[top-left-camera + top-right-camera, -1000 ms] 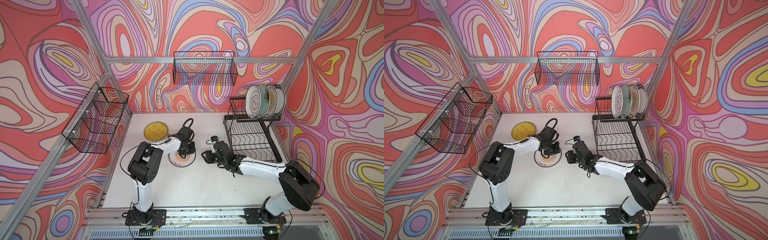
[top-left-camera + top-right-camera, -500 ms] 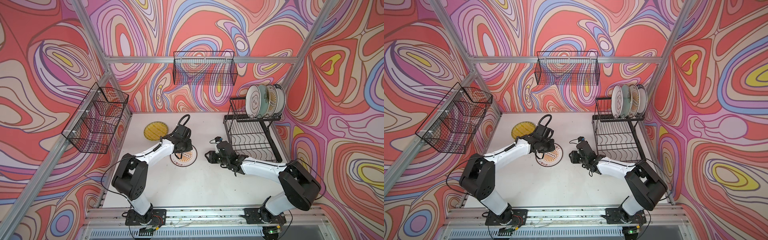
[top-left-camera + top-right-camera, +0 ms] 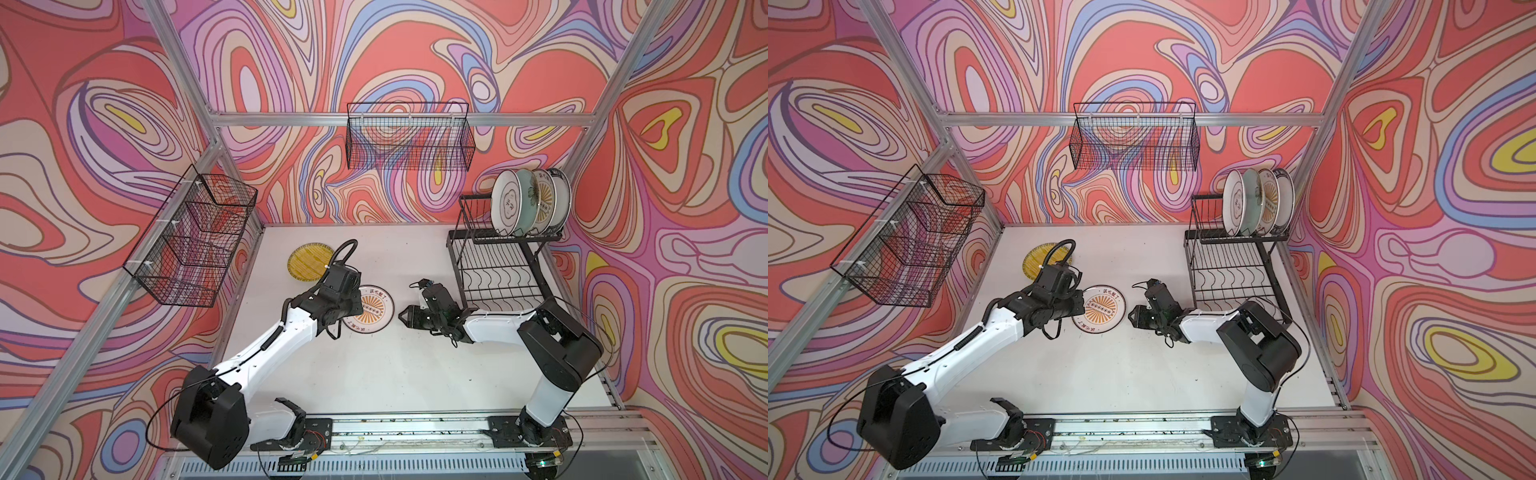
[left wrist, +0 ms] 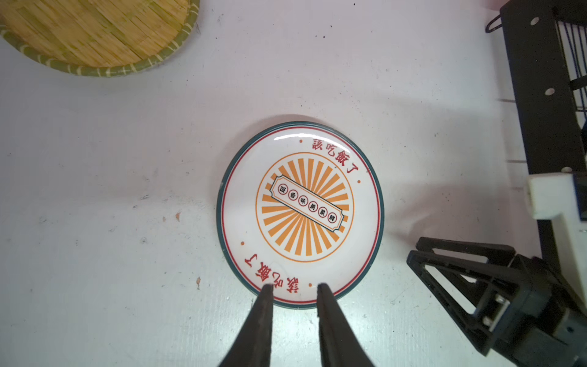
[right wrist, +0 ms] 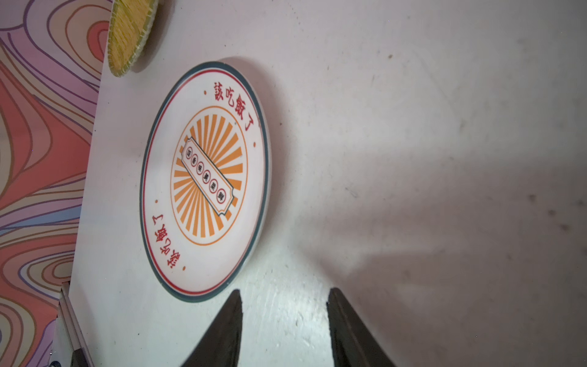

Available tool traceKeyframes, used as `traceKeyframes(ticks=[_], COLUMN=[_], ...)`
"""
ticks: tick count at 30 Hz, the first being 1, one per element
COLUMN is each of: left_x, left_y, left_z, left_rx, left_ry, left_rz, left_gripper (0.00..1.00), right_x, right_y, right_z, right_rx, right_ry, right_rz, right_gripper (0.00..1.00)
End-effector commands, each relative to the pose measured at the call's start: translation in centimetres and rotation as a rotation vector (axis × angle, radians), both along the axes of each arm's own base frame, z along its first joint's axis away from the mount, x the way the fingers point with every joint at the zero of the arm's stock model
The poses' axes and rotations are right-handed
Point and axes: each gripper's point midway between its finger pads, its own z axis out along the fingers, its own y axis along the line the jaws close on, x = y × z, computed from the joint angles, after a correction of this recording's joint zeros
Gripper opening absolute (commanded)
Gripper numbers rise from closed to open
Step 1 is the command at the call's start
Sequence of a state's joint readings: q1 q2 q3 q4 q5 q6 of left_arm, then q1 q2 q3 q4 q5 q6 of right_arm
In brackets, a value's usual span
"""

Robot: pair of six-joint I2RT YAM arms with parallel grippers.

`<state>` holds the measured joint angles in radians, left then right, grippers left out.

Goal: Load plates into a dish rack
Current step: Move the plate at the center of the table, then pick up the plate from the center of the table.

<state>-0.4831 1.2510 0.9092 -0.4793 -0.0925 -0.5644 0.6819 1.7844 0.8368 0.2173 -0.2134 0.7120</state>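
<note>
Left wrist view showed us the left gripper [image 4: 294,287] narrowly parted at the rim of the orange-sunburst plate [image 4: 300,209], flat on the table [image 4: 95,190] near the yellow woven tray [image 4: 95,31], the right gripper [image 5: 284,292] half-open and empty, and four plates [image 3: 509,203] standing in the dish rack [image 3: 498,274], leaving one to load.

- Five plates and a woven tray are showing in both top views, placed here by the clock from the middle of the table [image 3: 374,374].
- Four of them are standing in the dish rack [image 3: 516,240] at two o'clock: a white plate [image 3: 507,203], a green plate [image 3: 528,195], a sunburst plate [image 3: 544,203] and a dark-rimmed plate [image 3: 563,199].
- Two are lying flat on the table: a yellow woven tray at ten o'clock and a second sunburst plate [image 3: 374,309] at nine o'clock.
- One dish rack is standing there.
- Two wire baskets are hanging: the side basket [image 3: 191,241] at ten o'clock and the back basket [image 3: 409,141] at twelve o'clock.
- Two arms are showing, the left arm [image 3: 266,349] and the right arm [image 3: 494,328], each carrying one gripper: the left gripper [image 4: 293,287] and the right gripper [image 5: 284,294].
</note>
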Motion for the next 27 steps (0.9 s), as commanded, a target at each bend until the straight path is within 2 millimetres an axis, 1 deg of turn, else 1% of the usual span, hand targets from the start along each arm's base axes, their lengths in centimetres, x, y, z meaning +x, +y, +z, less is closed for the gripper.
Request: traceKeyframes(ticks=[1, 10, 14, 27], left_x=[-0.8, -1.8, -2.0, -2.0], left_y=[0.9, 2.2, 2.7, 2.9], left_z=[-0.1, -0.3, -0.5, -1.3], left_rx=[0.013, 0.009, 0.000, -0.064], left_ry=[-0.012, 0.002, 0.036, 0.069], left_rz=[-0.007, -0.001, 0.009, 0.040], left_gripper=[0.31, 0.32, 0.32, 0.31], right_x=[0.8, 2.0, 2.4, 3.0], right_y=[1.6, 2.8, 2.9, 3.0], right_z=[0.3, -0.7, -1.0, -2.7], right_rx=[0.064, 0.080, 0.096, 0.176], right_ry=[0.004, 0.033, 0.050, 0.114], right_rz=[0.019, 0.026, 0.011, -0.012], right_gripper=[0.45, 0.46, 0.45, 0.43])
